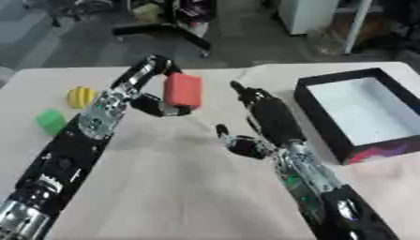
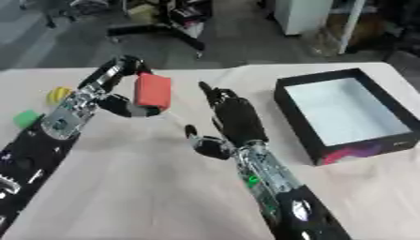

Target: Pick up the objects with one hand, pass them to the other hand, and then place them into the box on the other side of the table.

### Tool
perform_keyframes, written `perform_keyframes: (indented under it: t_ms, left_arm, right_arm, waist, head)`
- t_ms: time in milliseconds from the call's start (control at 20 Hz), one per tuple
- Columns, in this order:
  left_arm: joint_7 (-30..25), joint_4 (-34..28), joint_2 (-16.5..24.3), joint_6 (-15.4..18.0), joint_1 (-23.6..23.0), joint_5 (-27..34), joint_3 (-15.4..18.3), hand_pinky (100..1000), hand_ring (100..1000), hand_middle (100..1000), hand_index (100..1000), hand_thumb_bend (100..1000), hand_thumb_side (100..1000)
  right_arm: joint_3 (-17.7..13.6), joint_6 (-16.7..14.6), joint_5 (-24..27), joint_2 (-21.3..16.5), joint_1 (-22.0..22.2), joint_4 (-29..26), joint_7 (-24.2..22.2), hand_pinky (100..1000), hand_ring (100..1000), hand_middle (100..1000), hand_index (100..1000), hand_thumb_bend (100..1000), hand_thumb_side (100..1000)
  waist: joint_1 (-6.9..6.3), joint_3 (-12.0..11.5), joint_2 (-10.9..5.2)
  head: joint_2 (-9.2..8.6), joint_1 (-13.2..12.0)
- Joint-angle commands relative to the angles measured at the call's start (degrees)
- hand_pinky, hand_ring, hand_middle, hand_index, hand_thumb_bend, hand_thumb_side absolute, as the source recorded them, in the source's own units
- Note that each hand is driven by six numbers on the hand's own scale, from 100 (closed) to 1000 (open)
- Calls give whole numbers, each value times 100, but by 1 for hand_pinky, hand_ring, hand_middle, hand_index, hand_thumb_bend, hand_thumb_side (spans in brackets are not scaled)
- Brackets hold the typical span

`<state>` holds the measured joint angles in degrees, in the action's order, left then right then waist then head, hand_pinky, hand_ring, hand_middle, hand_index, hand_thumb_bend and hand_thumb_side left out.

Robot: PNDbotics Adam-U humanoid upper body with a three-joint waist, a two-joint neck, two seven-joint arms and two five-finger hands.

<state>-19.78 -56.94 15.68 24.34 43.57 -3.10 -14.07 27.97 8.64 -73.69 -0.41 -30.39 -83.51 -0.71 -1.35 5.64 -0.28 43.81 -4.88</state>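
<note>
A red block hangs above the table, pinched between the fingers and thumb of my left hand. My right hand is open just to the right of it, fingers stretched toward the far edge and thumb out to the left, a small gap away from the block. On the right of the table sits the black box with its white inside, nothing in it. A yellow ribbed object and a green block lie on the table at the left, beside my left forearm.
The table is covered by a light cloth with a fold near the far middle. Beyond the far edge are a dark floor, a chair base and white furniture.
</note>
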Motion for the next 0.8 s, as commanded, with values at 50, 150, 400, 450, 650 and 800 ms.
perform_keyframes:
  t_ms: [50,150,400,450,650,800]
  left_arm:
    - [-419,-225,1,-376,151,555,-272,660,474,467,518,708,108]
    - [-683,-271,9,-511,140,710,-420,665,479,471,523,722,109]
    - [-1065,-246,53,-852,96,953,-539,670,488,480,533,739,100]
    - [-1082,-221,66,-937,82,990,-527,670,488,479,532,739,100]
    - [-975,-104,156,-1208,24,1111,-406,667,487,477,530,743,100]
    - [-820,94,218,-1432,-6,1222,-280,666,486,477,530,744,100]
  right_arm:
    - [40,-67,-561,23,-158,-124,-348,801,855,794,960,374,466]
    - [70,-80,-897,27,-188,-108,-534,876,872,823,955,393,467]
    - [113,137,-1530,37,-237,-64,-662,936,898,850,949,408,467]
    - [119,206,-1597,42,-241,-46,-653,935,898,850,950,408,469]
    - [128,445,-1669,55,-240,12,-612,909,893,838,952,406,481]
    - [120,594,-1646,56,-239,14,-560,872,882,823,949,410,483]
  waist:
    - [-11,3,-46]
    - [-15,-6,-53]
    - [-6,-40,-76]
    - [-2,-48,-79]
    - [12,-63,-80]
    - [17,-67,-76]
  head:
    - [31,113]
    - [31,171]
    - [25,278]
    - [19,298]
    - [3,340]
    - [-12,371]
